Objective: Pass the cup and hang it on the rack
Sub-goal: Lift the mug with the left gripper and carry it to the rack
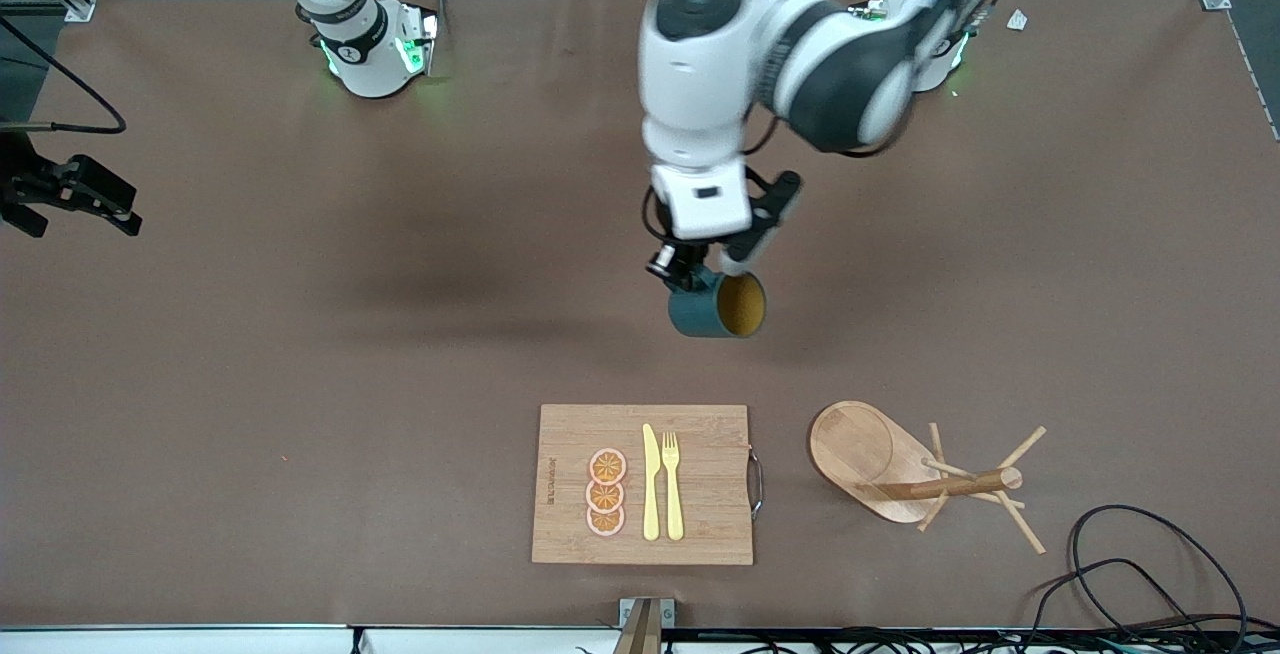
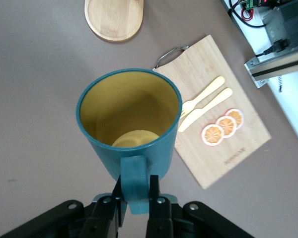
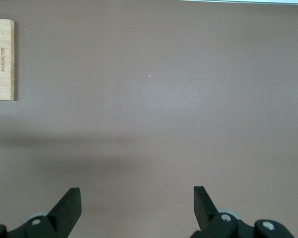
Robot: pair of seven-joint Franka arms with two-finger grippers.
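Pinching the cup [image 2: 131, 131] by its handle, the left gripper [image 2: 135, 193] hangs mid-table, short of the rack [image 1: 905, 469]; right gripper [image 3: 136, 206] waits spread.

Below me on the brown table [image 1: 300, 354] lies a bamboo cutting board [image 1: 700, 524], near the front camera's edge. On it I see three orange slices [image 1: 606, 492] in a row, with a yellow knife [image 1: 651, 482] and a yellow fork [image 1: 672, 484] lying side by side just beside them. Black cables [image 1: 1150, 574] curl at the table's corner toward my left arm's end.
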